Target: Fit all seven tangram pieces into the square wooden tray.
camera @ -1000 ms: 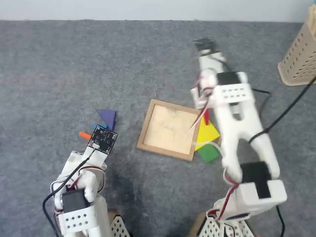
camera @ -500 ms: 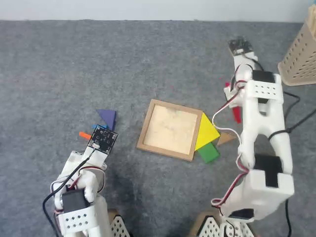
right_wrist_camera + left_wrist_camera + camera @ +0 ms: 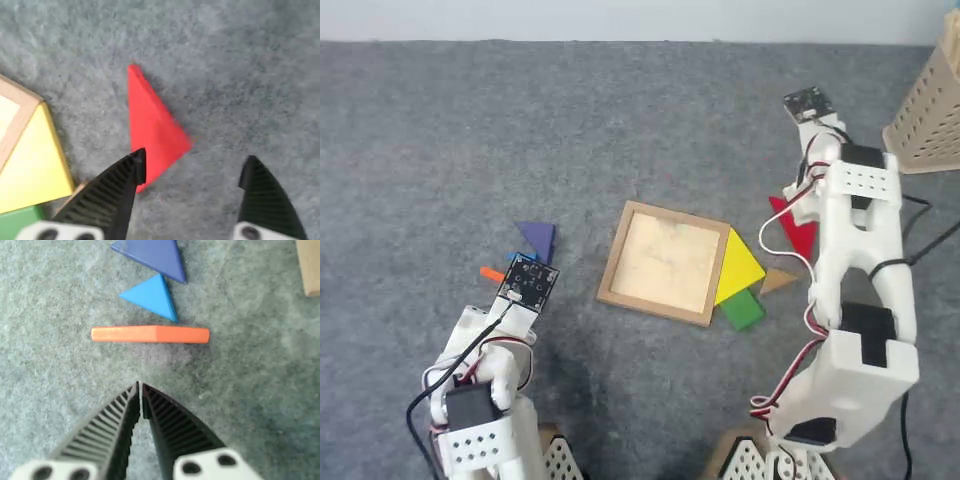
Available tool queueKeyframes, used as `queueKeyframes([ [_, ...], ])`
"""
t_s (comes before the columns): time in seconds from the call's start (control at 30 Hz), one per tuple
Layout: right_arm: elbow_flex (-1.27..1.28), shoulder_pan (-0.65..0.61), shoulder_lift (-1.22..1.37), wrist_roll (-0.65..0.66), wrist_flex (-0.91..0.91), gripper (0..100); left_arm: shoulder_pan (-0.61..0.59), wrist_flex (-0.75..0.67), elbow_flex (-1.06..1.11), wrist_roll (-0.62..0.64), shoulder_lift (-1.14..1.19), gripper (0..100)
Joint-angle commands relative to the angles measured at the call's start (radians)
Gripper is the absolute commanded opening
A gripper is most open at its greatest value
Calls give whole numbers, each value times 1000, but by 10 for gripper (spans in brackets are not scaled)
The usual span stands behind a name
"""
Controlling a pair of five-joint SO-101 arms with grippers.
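Right wrist view: right end effector wide, red triangle at one fingertip; left end effector closed.

Soft, even light fills the room above the grey carpet; faint shadows hug the wooden tray and the orange piece.

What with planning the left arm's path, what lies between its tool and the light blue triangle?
The orange piece lies between the left tool and the light blue triangle, in the left wrist view.
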Motion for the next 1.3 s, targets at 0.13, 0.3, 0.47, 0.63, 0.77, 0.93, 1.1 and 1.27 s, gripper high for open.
queueKeyframes([
  [0.13,-66,8,-18,25,10,299,0,11,-13,-14,-23,14],
  [0.3,-48,-21,4,187,65,303,0,11,-13,-14,-23,14],
  [0.47,-84,-28,116,199,58,342,0,11,-13,-14,-23,14],
  [0.63,-107,-33,214,169,47,366,0,11,-13,-14,-23,14],
  [0.77,-141,-30,271,149,42,366,0,11,-13,-14,-23,14],
  [0.93,-164,-35,340,147,39,327,0,9,-13,-14,-23,14],
  [1.1,-210,-33,354,150,35,292,0,8,-13,-14,-23,14],
  [1.27,-218,-44,351,158,35,292,0,8,-13,-14,-23,14],
])
